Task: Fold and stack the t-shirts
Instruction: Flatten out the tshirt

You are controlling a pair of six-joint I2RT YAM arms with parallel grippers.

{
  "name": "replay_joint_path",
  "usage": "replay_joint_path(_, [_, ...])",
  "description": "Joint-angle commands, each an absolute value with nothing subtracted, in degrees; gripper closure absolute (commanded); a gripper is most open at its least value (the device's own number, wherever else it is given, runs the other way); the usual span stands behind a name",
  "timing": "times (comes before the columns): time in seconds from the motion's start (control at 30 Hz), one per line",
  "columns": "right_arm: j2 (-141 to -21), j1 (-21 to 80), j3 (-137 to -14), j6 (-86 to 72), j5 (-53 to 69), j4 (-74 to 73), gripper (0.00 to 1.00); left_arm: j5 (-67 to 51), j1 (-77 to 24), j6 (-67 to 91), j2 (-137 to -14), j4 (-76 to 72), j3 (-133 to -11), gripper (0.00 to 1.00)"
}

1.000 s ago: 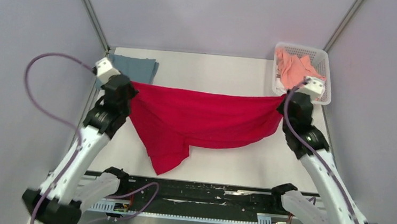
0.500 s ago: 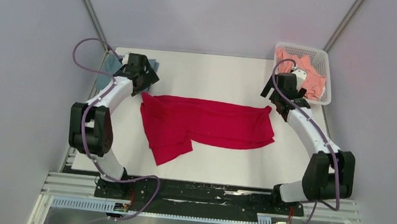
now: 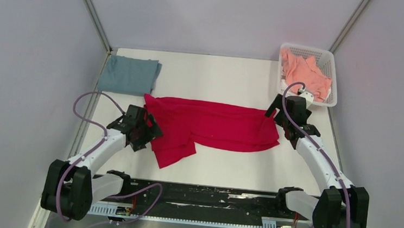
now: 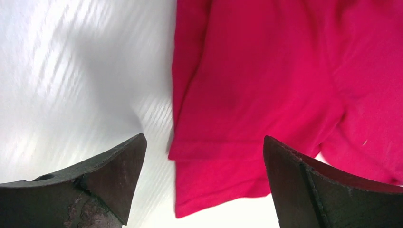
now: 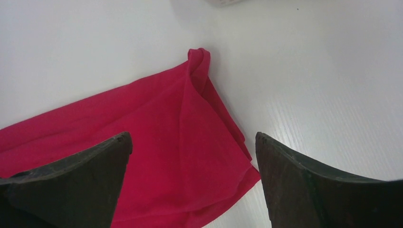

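Overhead view was bright and even, with soft diffuse light from above. No hard shadows, only faint grey ones on the surface [image 3: 219, 74] beneath the arms. Focus was crisp throughout. A faint pink cast showed on the right wall [image 3: 387, 79] beside the basket [image 3: 308, 46]. The left wrist view was poor: surface smeared in diagonal streaks, white glare at upper left, crimson t-shirt [image 4: 266, 95] oversaturated with soft-edged folds. The left end effector [image 4: 203, 138] read near-black, with some scuffing visible on one finger. The right wrist view was cleaner: cloth edges sharp, a soft shadow along the fold, surface greyer toward the upper left. The right end effector [image 5: 193, 135] was underexposed and showed little detail.
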State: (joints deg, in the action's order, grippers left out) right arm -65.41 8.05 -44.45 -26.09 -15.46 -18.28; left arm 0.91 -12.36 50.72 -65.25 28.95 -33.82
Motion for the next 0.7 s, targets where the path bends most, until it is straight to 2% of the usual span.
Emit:
replay_joint_path(0.0, [-66.35,7.65,-43.87,-27.16,-12.8,-16.7,0.0,-2.9,-13.81,53.08,-60.8,27.25,-29.91,0.0])
replay_joint_path(0.1, [-67.12,7.7,-44.01,-26.92,-12.9,-16.87,0.0,-6.13,-14.02,53.56,-61.08,25.98,-27.98,0.01])
replay_joint_path(0.17, [-67.24,7.64,-43.93,-26.92,-13.29,-16.94,0.0,-7.34,-14.17,54.54,-60.95,24.73,-25.91,0.06])
replay_joint_path(0.5, [-67.5,7.63,-43.94,-26.72,-14.18,-17.0,0.0,-2.85,-15.06,56.56,-57.36,27.76,-25.9,0.45])
replay_joint_path(0.67, [-67.09,7.63,-43.91,-26.57,-14.49,-17.09,0.0,-1.25,-15.09,56.2,-57.91,29.31,-27.51,0.52])
